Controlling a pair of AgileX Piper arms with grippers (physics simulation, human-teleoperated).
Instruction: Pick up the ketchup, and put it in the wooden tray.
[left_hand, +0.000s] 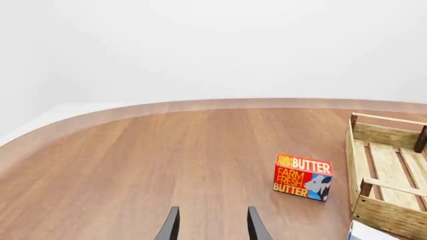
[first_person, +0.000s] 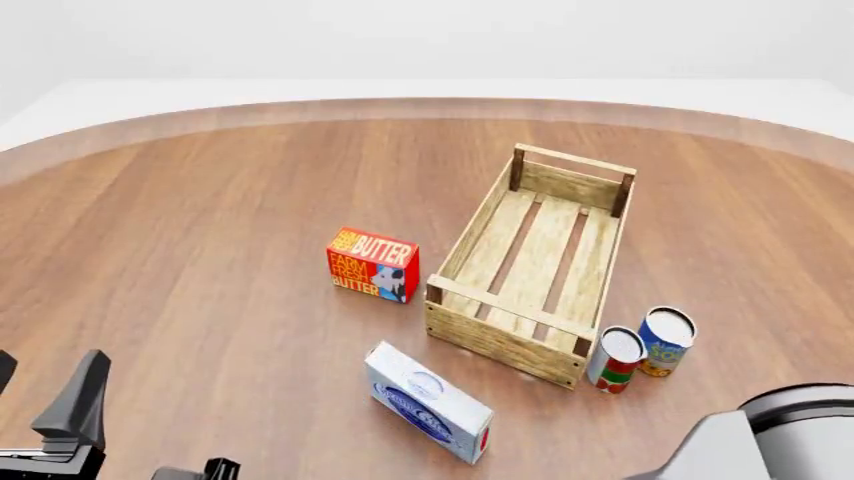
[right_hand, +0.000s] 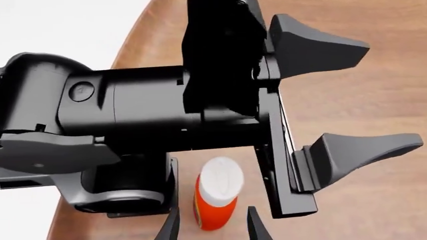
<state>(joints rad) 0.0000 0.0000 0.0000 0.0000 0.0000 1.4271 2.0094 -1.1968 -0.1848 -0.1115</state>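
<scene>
The ketchup, a red-orange bottle with a white cap, shows only in the right wrist view. It stands upright on the table near the edge, under the right arm. My right gripper is open, its two fingertips on either side of the bottle and apart from it. The wooden tray lies mid-table, a long slatted crate with nothing in it. It also shows at the side of the left wrist view as the wooden tray. My left gripper is open and holds nothing; it sits low at the near left.
A red butter box stands left of the tray. A blue-and-white box lies in front of it. Two cans stand at the tray's near right corner. The right arm's black body fills the right wrist view.
</scene>
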